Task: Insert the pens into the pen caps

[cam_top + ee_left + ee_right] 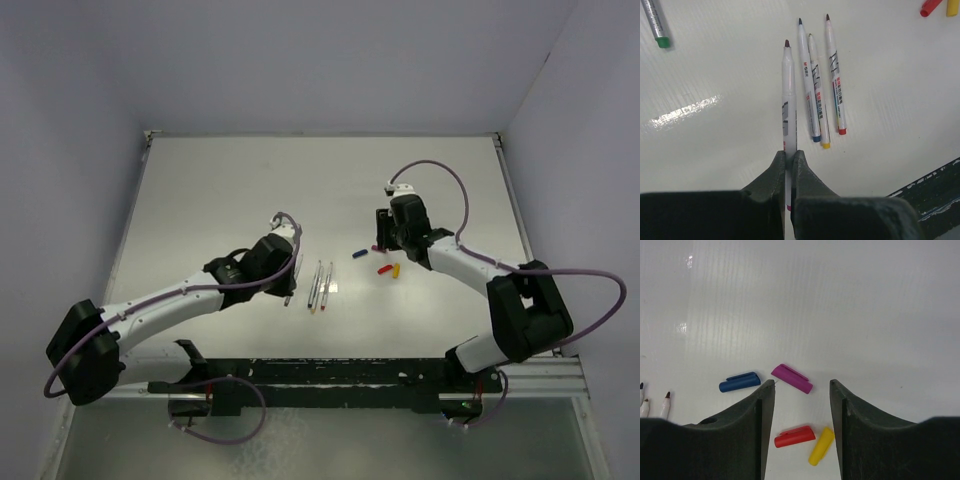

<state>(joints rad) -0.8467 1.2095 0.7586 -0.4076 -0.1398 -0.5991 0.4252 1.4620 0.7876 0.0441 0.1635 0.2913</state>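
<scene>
The left wrist view alone is showing the left hand (788,162) clamping one pen (788,95), its long axis running straight out and its tip pointing away. Three pens (819,90) are lying parallel just right of it on the counter (715,150). The right hand (802,387) is hovering, fingers apart, over the purple cap (791,378), with three other caps (794,436) lying near.

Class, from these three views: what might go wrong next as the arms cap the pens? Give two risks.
1. The left gripper pinches the pen near its tail, so the free end may tilt when pressed into a cap.
2. The open right gripper hovers over the slanted purple cap, with the blue cap close by; a closing finger might knock either away.
</scene>
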